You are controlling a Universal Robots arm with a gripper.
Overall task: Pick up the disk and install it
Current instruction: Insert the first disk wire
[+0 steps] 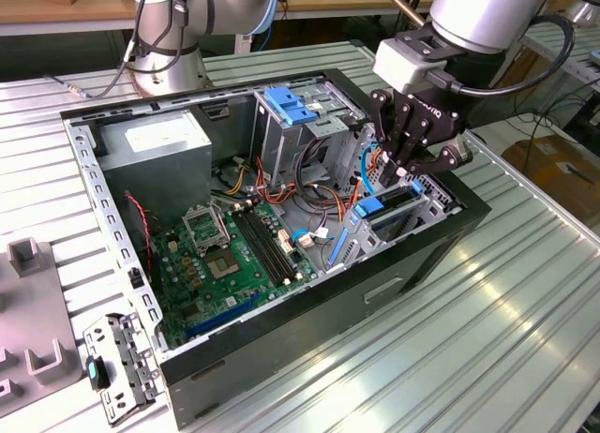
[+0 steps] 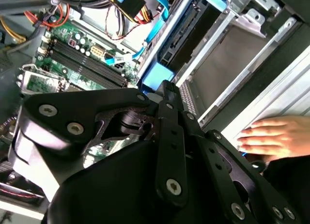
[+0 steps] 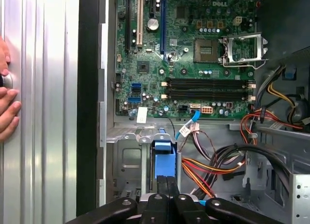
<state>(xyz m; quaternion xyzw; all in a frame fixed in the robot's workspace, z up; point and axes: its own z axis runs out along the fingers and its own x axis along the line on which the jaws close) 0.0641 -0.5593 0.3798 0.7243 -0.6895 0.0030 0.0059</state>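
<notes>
I see only the top edge of the disk (image 1: 381, 209); the rest is hidden inside the cage (image 1: 435, 204) at the exterior view's right. In the first wrist view the picture edge cuts off the gripper (image 3: 167, 180) and a hand (image 3: 7, 110).

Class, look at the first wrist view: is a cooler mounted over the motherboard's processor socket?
No, the processor socket on the motherboard lies bare, with nothing mounted over it.
</notes>
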